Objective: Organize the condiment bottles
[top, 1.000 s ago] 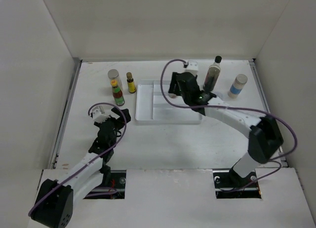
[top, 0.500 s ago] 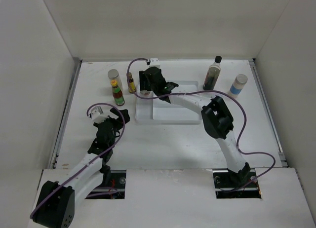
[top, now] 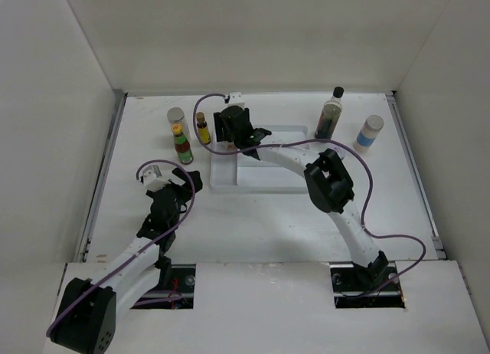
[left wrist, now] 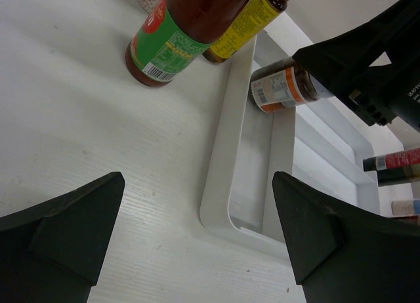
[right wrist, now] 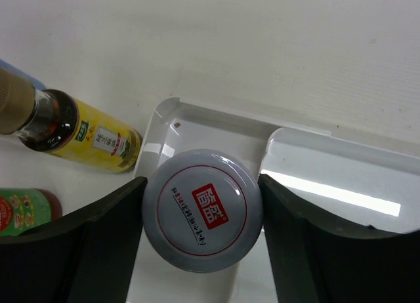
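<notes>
Top external view hides what I most need: the right gripper point(top: 230, 133) sits over the far-left corner of the white divided tray point(top: 260, 176), and the short jar under it is covered by the wrist. From the right wrist I see only that jar's pale lid point(right wrist: 202, 211) with a red square mark. Both fingers are at its sides, and the tool is opening around it inside the tray's corner compartment. Its body is hidden, and I cannot tell whether it stands on the tray floor.

The left gripper point(left wrist: 197, 185) is spread wide with nothing in it, near the tray's near-left corner.

Counting bottles, I get six. Three stand just off the tray's left side: the silver-lidded jar point(top: 176, 118), the red-label bottle point(top: 182, 147) and the small brown yellow-label bottle point(top: 203, 129). The tall dark bottle point(top: 331, 113) stands at the tray's far-right corner, and the white-capped blue-label bottle point(top: 369, 132) stands further right of the tray. The sixth is the short jar. In the left wrist view the two right-hand bottles are cut off at the frame edge.
</notes>
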